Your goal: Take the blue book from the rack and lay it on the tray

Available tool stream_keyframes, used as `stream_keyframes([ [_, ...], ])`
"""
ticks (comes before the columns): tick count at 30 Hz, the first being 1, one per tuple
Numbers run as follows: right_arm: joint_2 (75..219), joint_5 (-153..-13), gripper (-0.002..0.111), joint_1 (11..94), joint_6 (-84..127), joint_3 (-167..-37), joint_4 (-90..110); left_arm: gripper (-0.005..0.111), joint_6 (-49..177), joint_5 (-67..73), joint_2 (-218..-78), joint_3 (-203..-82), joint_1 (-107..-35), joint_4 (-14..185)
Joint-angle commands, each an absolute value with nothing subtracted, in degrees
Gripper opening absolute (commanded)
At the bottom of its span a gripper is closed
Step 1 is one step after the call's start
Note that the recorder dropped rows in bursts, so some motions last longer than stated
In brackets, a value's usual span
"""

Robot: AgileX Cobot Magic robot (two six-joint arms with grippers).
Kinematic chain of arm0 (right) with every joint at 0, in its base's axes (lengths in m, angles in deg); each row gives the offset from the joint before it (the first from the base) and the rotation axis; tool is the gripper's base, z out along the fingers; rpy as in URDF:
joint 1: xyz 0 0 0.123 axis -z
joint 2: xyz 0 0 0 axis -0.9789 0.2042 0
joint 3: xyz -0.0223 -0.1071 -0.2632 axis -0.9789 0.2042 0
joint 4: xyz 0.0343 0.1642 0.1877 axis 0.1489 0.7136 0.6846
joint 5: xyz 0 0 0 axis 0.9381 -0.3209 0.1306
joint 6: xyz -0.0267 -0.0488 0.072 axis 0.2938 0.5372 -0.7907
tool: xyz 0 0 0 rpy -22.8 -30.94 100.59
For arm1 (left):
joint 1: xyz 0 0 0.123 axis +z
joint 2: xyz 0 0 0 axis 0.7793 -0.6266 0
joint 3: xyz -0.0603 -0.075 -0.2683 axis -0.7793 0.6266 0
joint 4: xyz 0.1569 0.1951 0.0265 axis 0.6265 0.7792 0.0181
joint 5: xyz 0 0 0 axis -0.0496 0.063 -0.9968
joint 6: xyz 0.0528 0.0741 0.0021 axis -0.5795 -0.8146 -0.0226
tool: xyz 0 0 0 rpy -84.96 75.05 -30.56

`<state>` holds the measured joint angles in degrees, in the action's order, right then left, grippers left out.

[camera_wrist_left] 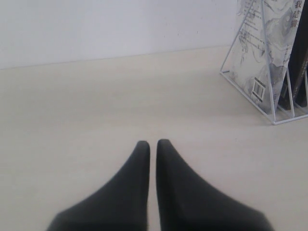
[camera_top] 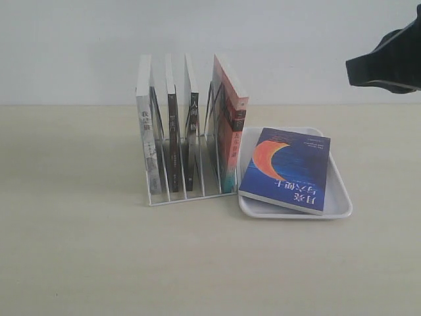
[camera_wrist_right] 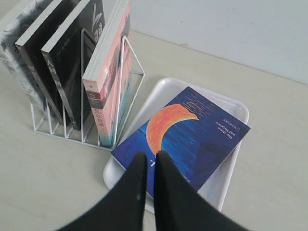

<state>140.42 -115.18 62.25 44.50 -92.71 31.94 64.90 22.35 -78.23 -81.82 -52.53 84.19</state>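
The blue book with its orange crescent moon lies flat, cover up, on the white tray, slightly askew with its near corner over the rim. In the right wrist view the blue book rests on the tray below my right gripper, which is shut with nothing in it and hangs above the book, apart from it. From outside, that right gripper is raised at the upper right. The white wire rack stands left of the tray. My left gripper is shut and empty over bare table.
The rack holds a white-spined book, two black-spined books and a red-and-teal book nearest the tray. Seen from the left wrist, the rack stands off to one side. A pale wall runs behind the table.
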Motion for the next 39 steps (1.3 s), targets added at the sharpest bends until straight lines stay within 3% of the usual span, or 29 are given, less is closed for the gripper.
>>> stream_keyframes([
  [1, 139.9, -114.5, 0.005, 62.4, 44.5, -92.4, 31.9, 0.005, 64.7, 21.6, -78.1, -82.0, -52.4, 84.1],
  [23, 135.4, -113.3, 0.005, 62.4, 44.9, -92.3, 27.2, 0.005, 64.7, 21.6, -78.1, -82.0, -52.4, 84.1],
  [30, 121.5, -111.3, 0.005, 63.5, 45.0, -87.9, 19.4, 0.005, 64.7, 21.6, -78.1, -82.0, -52.4, 84.1],
  [39, 94.2, -101.9, 0.005, 74.3, 44.4, -65.3, 19.4, 0.005, 64.7, 21.6, -78.1, -82.0, -52.4, 84.1],
])
